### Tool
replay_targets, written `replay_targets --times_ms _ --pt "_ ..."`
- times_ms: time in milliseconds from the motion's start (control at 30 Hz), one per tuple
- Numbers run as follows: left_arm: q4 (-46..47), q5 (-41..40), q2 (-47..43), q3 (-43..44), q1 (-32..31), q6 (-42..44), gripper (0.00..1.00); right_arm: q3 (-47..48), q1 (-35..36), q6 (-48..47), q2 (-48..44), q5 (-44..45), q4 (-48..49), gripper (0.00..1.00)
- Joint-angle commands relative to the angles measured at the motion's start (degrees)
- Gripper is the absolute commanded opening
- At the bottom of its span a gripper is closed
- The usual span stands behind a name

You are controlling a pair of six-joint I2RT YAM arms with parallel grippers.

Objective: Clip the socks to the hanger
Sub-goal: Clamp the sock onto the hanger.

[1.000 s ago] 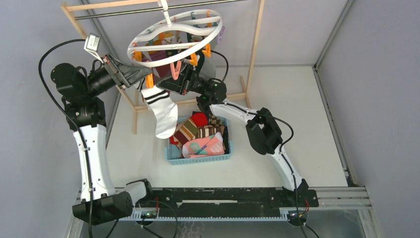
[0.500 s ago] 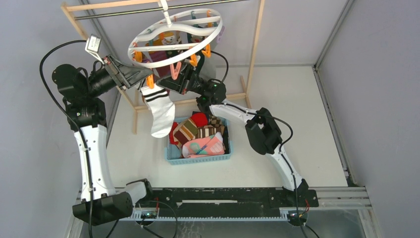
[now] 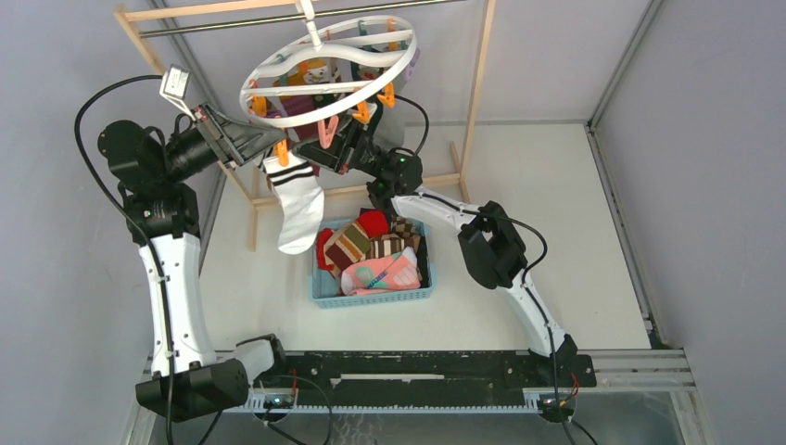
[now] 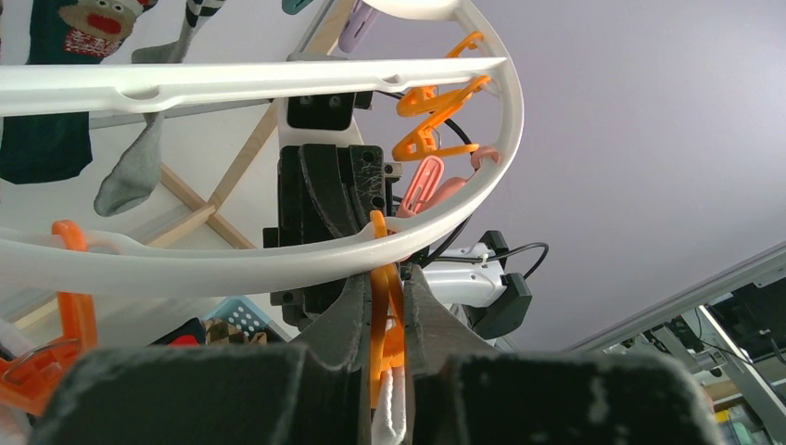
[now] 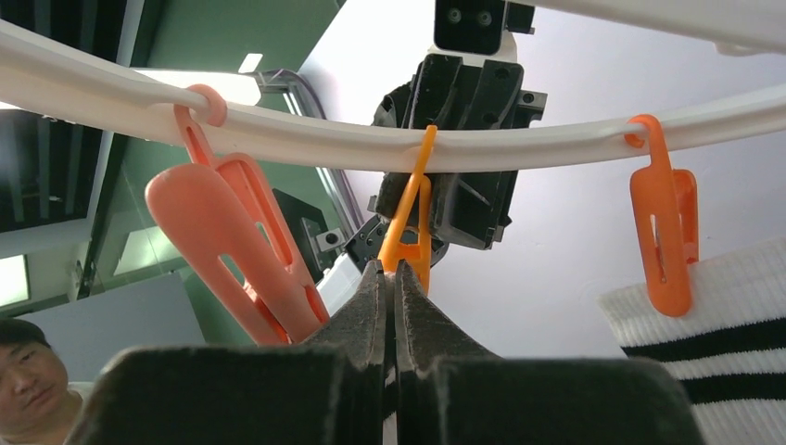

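Left pincer point(image 4: 385, 283) is clenching the orange plastic clip on the white black-banded fabric sock point(image 3: 301, 209), which is dangling beneath the large white round plastic hanger point(image 4: 185, 269), above the blue plastic basket point(image 3: 371, 298). Right pincer point(image 5: 390, 269) is pressing shut just beneath an orange plastic clip point(image 5: 408, 252); contents indiscernible.

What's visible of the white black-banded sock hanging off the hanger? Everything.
The white sock is ribbed knit, soft, with two black bands below the cuff. It hangs limp, cuff up, toe down, from the near-left rim of the hanger, left of the blue basket. An orange clip appears to bite its cuff edge. Whether a gripper touches it is unclear.
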Motion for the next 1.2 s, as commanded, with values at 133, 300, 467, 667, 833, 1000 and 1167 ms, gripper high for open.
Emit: replay_targets --times_ms 133,300,467,667,833,1000,1167 --pt "1.8 3.7 -1.8 -0.6 -0.1 0.0 0.0 3.4 0.6 -1.0 0.1 2.0 3.1 0.0" --pt "1.8 3.7 -1.8 -0.6 -0.1 0.0 0.0 3.5 0.7 -1.4 -0.1 1.9 3.0 0.0" --pt "1.8 3.4 -1.9 -1.0 -0.1 0.3 0.13 3.5 0.8 -1.6 -0.1 1.8 3.0 0.0" --pt "1.8 3.1 -2.0 -1.5 -0.1 0.4 0.28 3.2 0.9 -2.1 -0.4 1.7 2.9 0.0" --pt "1.8 3.1 -2.0 -1.6 -0.1 0.4 0.36 3.2 0.9 -2.7 -0.6 1.9 2.7 0.0" --pt "1.7 2.9 -1.9 -1.6 -0.1 0.4 0.39 2.4 0.9 -3.6 -1.1 2.2 2.4 0.0" --pt "1.7 3.1 -1.9 -1.6 -0.1 0.4 0.6 1.1 0.9 -4.6 -1.7 3.1 2.0 0.0"
